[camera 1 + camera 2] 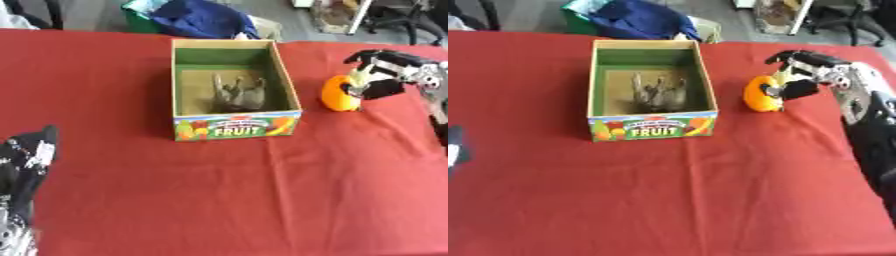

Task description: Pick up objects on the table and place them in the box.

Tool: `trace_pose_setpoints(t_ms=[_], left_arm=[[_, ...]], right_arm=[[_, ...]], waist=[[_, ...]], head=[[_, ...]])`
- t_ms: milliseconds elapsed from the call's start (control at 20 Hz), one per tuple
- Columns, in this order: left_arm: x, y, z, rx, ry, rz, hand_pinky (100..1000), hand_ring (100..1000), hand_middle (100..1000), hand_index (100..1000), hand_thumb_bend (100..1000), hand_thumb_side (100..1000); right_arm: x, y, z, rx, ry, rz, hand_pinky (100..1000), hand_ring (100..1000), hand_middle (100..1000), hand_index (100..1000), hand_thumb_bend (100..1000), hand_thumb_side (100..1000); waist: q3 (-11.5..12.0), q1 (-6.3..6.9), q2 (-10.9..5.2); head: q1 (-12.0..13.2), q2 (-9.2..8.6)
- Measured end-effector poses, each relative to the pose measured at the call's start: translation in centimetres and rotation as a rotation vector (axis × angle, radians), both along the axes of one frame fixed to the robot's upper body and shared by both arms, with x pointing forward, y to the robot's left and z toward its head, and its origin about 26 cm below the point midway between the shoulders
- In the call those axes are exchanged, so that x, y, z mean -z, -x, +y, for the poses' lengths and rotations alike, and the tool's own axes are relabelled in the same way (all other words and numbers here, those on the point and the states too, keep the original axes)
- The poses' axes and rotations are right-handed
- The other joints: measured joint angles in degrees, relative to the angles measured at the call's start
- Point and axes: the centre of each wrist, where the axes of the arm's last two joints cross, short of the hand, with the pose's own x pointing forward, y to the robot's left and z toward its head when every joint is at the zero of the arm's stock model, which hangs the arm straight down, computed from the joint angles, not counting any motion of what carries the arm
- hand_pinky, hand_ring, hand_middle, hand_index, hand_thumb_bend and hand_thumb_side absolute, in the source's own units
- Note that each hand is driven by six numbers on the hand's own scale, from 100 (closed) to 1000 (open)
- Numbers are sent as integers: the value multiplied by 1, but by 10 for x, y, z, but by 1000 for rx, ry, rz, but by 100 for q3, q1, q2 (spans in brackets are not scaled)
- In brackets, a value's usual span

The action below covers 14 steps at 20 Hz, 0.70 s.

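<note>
1. Nearest to us, our left hand (24, 165) is resting idle at the near left edge of the table (219, 200), fingers relaxed and holding nothing; only its dark, speckled shape is showing in the left eye view.

2. Moving outward, we are looking across a wide stretch of red cloth covering the table, creased here and there.

3. Past that, toward the middle of the far half of the table, the cardboard box (236, 126) is standing upright with its top open. Its near wall is carrying a colourful label reading FRUIT, and its inner walls are showing green.

4. Inside the box, a grey, crumpled-looking object (238, 92) is lying on the floor; we cannot tell what it is.

5. To the right of the box, level with its middle and just apart from its right wall, the orange object (761, 95) is sitting at the cloth, rounded with a hint of yellow on one side.

6. Our right hand (796, 75) is reaching in from the right edge, its fingers spread open at the right of the orange object, not yet closed around it.

7. Beyond the far edge, a blue bag (206, 19) is heaped in a green bin.
</note>
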Motion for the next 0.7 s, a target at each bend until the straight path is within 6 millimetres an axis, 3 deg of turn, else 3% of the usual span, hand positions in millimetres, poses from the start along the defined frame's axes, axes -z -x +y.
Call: trace_pose_setpoints(t_ms=[200,400,450,500,700], left_arm=[[0,0,0,0,0,0,590,549,481,603,530,453],[0,0,0,0,0,0,590,549,481,603,530,454],[0,0,0,0,0,0,590,549,480,603,530,454],[0,0,0,0,0,0,590,549,480,603,530,454],[0,0,0,0,0,0,590,549,481,603,529,454]], right_arm=[[5,1,-2,-6,14,35,784,856,929,945,276,686],[6,1,0,-10,57,57,786,852,904,924,314,618],[7,0,2,-11,71,61,774,827,854,895,309,500],[8,0,4,-11,84,62,770,816,832,882,313,463],[10,-2,10,2,125,28,736,757,685,762,247,464]], waist=[[-5,-4,0],[-8,-5,0],[-9,-4,0],[-9,-3,0],[-9,0,0]], head=[[-1,0],[-1,-1],[-2,-2],[-2,-3],[-3,-39]])
